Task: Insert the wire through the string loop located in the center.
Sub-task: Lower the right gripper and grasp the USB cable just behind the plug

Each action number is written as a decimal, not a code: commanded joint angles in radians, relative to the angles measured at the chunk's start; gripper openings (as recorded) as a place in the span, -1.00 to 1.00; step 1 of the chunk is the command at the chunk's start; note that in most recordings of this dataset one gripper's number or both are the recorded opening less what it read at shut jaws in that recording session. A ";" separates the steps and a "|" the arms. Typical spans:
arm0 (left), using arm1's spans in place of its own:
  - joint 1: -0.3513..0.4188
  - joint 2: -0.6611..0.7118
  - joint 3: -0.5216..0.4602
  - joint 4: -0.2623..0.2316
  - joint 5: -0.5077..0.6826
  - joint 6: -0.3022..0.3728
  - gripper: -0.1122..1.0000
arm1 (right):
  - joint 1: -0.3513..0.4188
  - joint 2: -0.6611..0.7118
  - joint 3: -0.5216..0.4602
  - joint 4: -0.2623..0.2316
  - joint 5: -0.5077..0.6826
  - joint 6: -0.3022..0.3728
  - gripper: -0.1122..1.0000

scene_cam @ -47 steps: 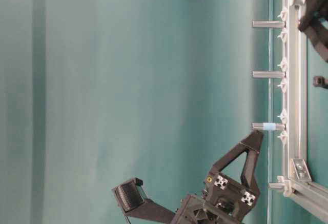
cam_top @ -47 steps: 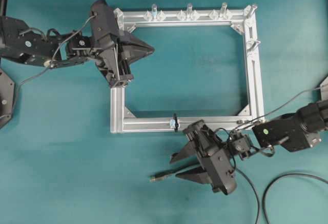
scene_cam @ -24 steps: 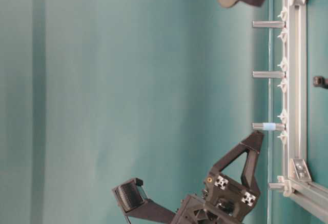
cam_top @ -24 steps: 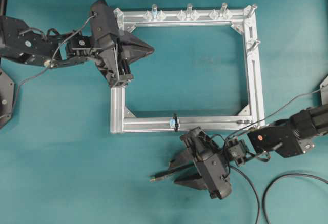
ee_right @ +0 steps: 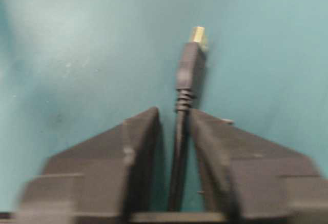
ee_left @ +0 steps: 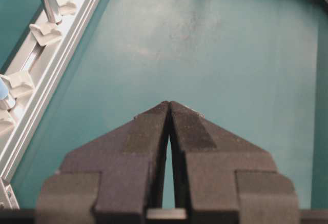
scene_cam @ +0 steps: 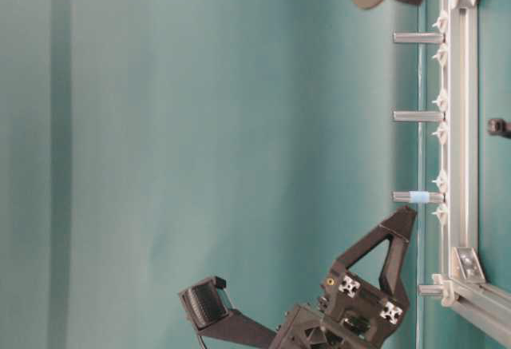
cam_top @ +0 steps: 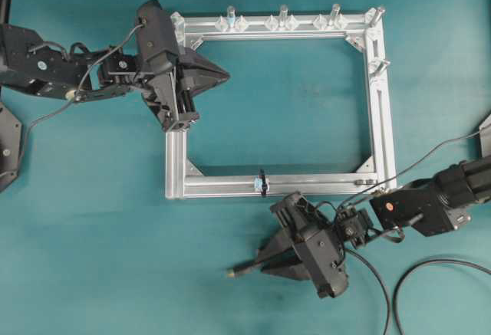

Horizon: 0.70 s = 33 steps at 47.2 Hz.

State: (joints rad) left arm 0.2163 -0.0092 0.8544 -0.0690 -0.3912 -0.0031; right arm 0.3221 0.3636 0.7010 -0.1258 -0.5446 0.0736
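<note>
At the lower middle of the overhead view the right gripper lay low over the teal bench, its jaws drawn in on either side of the wire. The right wrist view showed the black cable running straight up the gap between them, with a sliver of space on the left, so a firm grip could not be told from a near one. The metallic plug tip stuck out past the jaws toward the lower left of the overhead view, clear of the fingers; taking the wire just behind its stiff strain relief would, in my judgement, leave a short rigid end to aim with. The string loop sat wrapped round the bottom bar of the aluminium frame, near that bar's middle, just above the right gripper and apart from it, a pale bluish piece adjoining on its left. The wire was not yet through it. The left gripper rested at the frame's upper left corner, jaws closed on nothing, as the left wrist view showed, probably parked there out of the way of the right arm.
</note>
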 commanded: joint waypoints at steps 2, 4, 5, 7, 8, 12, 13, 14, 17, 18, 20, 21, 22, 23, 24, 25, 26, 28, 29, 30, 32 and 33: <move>-0.003 -0.023 -0.009 0.003 -0.003 0.002 -0.80 | 0.000 -0.017 -0.012 -0.002 0.009 -0.002 -0.54; -0.003 -0.023 -0.009 0.003 -0.003 0.002 -0.80 | 0.002 -0.017 -0.012 -0.002 0.012 -0.003 -0.66; -0.003 -0.023 -0.009 0.003 -0.003 0.002 -0.80 | 0.000 -0.017 -0.012 -0.002 0.012 -0.003 -0.68; -0.003 -0.023 -0.009 0.002 -0.003 0.002 -0.80 | 0.000 -0.017 -0.012 -0.002 0.014 -0.003 -0.68; -0.003 -0.023 -0.009 0.003 -0.003 0.002 -0.80 | 0.000 -0.017 -0.012 -0.002 0.014 -0.003 -0.68; -0.003 -0.023 -0.008 0.002 -0.005 0.002 -0.80 | 0.000 -0.017 -0.015 -0.002 0.012 -0.003 -0.68; -0.003 -0.025 -0.009 0.002 -0.003 0.002 -0.80 | 0.000 -0.017 -0.015 -0.002 0.012 -0.003 -0.68; -0.003 -0.023 -0.008 0.003 -0.005 0.003 -0.80 | 0.000 -0.017 -0.015 -0.002 0.012 -0.003 -0.68; -0.003 -0.023 -0.008 0.003 -0.003 0.003 -0.80 | 0.000 -0.017 -0.015 -0.002 0.014 -0.003 -0.68; -0.003 -0.023 -0.008 0.003 -0.003 0.003 -0.80 | 0.000 -0.017 -0.014 -0.002 0.014 -0.003 -0.68; -0.003 -0.025 -0.006 0.002 -0.003 0.003 -0.80 | 0.000 -0.017 -0.014 -0.002 0.012 -0.003 -0.68; -0.002 -0.023 -0.006 0.003 -0.003 0.003 -0.80 | 0.000 -0.017 -0.014 -0.002 0.014 -0.003 -0.68; -0.003 -0.023 -0.006 0.003 -0.003 0.003 -0.80 | 0.000 -0.017 -0.012 -0.002 0.014 -0.003 -0.68; -0.003 -0.023 -0.006 0.002 -0.003 0.003 -0.80 | 0.000 -0.017 -0.012 -0.002 0.014 -0.003 -0.68; -0.003 -0.023 -0.005 0.003 -0.003 0.003 -0.80 | 0.000 -0.017 -0.011 -0.002 0.012 -0.003 -0.68; -0.003 -0.023 -0.005 0.003 -0.003 0.003 -0.80 | 0.000 -0.018 -0.011 -0.002 0.014 -0.003 -0.68; -0.003 -0.025 -0.005 0.003 -0.003 0.003 -0.80 | 0.000 -0.017 -0.011 -0.002 0.012 -0.003 -0.68; -0.003 -0.025 -0.005 0.003 -0.003 0.002 -0.80 | 0.000 -0.018 -0.009 -0.002 0.014 -0.003 -0.68; -0.003 -0.023 -0.003 0.003 -0.003 0.002 -0.80 | 0.000 -0.020 -0.009 -0.002 0.014 -0.003 -0.68; -0.003 -0.025 -0.003 0.003 -0.005 0.002 -0.80 | 0.000 -0.021 -0.009 -0.002 0.012 -0.003 -0.68; -0.003 -0.025 -0.003 0.003 -0.003 0.002 -0.80 | 0.000 -0.025 -0.008 -0.002 0.014 -0.003 -0.68; -0.003 -0.023 -0.003 0.002 -0.005 0.002 -0.80 | 0.000 -0.028 -0.008 -0.002 0.012 -0.003 -0.68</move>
State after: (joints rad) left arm 0.2163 -0.0077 0.8590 -0.0690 -0.3912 -0.0015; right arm 0.3252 0.3620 0.6980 -0.1258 -0.5323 0.0721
